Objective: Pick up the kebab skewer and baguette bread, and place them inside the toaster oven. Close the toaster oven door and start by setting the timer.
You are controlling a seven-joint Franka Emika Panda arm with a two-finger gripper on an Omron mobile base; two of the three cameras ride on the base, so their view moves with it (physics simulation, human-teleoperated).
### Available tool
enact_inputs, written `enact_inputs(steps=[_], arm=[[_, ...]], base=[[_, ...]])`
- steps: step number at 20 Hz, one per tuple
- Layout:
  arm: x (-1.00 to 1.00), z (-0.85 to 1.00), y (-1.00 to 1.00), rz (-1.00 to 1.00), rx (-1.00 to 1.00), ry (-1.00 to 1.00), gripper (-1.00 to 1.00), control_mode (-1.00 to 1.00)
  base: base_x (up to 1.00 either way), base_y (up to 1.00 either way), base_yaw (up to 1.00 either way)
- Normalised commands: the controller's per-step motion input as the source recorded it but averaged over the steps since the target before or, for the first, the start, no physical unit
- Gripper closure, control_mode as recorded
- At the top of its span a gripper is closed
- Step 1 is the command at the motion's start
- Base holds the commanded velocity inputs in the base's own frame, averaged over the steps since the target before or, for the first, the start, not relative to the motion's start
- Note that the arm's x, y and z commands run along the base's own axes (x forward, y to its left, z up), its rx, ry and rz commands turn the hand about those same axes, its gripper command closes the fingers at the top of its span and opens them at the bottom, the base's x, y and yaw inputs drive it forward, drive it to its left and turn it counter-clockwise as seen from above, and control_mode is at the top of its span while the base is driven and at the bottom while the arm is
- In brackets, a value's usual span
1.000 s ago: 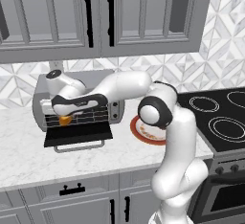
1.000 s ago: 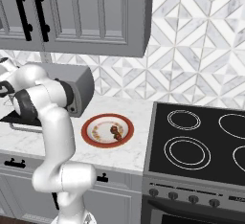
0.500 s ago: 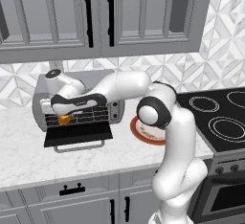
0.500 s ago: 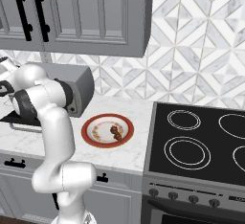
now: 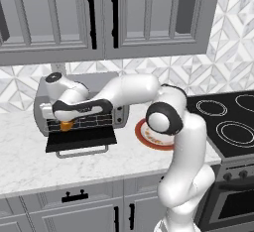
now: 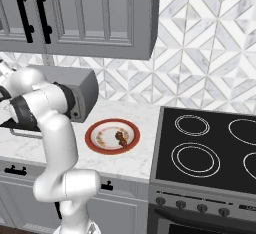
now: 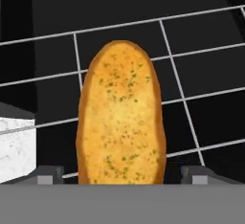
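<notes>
Toaster oven (image 5: 79, 108) sits on the counter (image 5: 30, 161) under the wall cabinets (image 5: 99, 18), toaster oven door (image 5: 82, 139) dropped flat in front of it, handle toward the counter edge. Stove (image 6: 210, 153) off to the oven's right, plate (image 6: 95, 143) between the 2.

Baguette bread (image 7: 121, 115) lies on the wire rack (image 7: 191, 103) inside the oven, near the front left of the opening; seen from the left base as an orange stub (image 5: 66, 125) just behind the door hinge. Kebab skewer (image 6: 120, 137) not moved yet: on the plate, right of the oven.

Gripper (image 7: 122, 175) right at the oven mouth, hovering over the bread's near end. Fingers (image 7: 48, 175) spread wide, 1 each side of the loaf, with a gap showing on both sides, so not pinching anything. Looks like a completed drop.

Step in hand: item 1 of 2 loaded, release just done. Remaining: skewer, door, timer.

Next move, best guess:
- Back straight out along the rack line, clear of the oven's top edge and the open door, without nudging the bread.
- Swing right to the plate, come down on the skewer. Thin and small, so needs a centred, narrow pinch across the meat chunks.
- Place on the rack beside the bread, not on top.
</notes>
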Motion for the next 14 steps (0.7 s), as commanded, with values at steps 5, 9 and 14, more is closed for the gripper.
enact_inputs(steps=[5,9,14], arm=[[-0.79,0.59,-0.32,0.00,0.00,-0.12,-1.00,-1.00],[-0.86,0.38,-0.78,0.01,0.01,-0.09,-1.00,-1.00],[-0.87,0.06,-1.00,0.07,0.04,-0.01,-1.00,-1.00]], base=[[0.00,0.00,0.00],[0.00,0.00,0.00],[0.00,0.00,0.00]])
